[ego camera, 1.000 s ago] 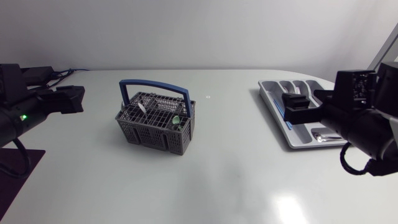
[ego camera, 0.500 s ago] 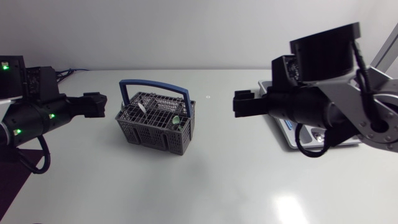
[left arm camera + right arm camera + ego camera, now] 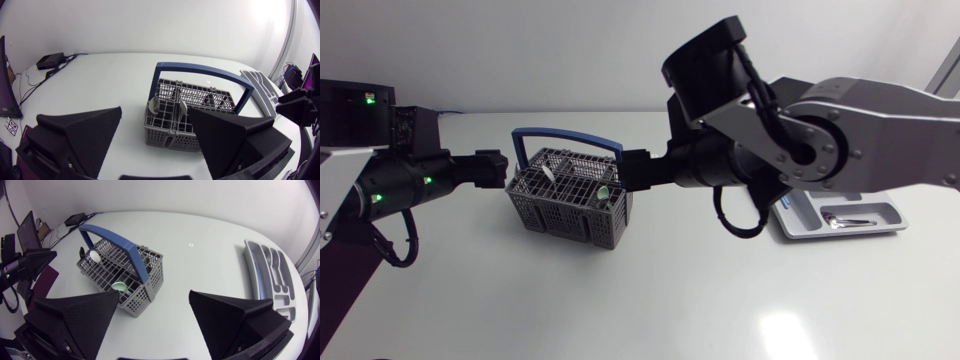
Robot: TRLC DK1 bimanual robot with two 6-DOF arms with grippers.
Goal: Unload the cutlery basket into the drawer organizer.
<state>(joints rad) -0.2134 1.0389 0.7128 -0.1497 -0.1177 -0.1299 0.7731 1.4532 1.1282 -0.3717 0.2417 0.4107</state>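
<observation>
Grey plastic with a blue handle (image 3: 567, 134): the cutlery basket (image 3: 570, 200) sits on the white surface (image 3: 670, 300), right between the two tools. The left tool (image 3: 498, 168) is wide and holds nothing, and the basket is just ahead of it. The right tool (image 3: 632, 170) is wide and empty too, with the basket just ahead. Both look about equally close. The cutlery pieces (image 3: 155, 105) stick up, but I can't count them. The right arm (image 3: 840, 120) hides most of the drawer organizer (image 3: 840, 215), well behind its tool.
</observation>
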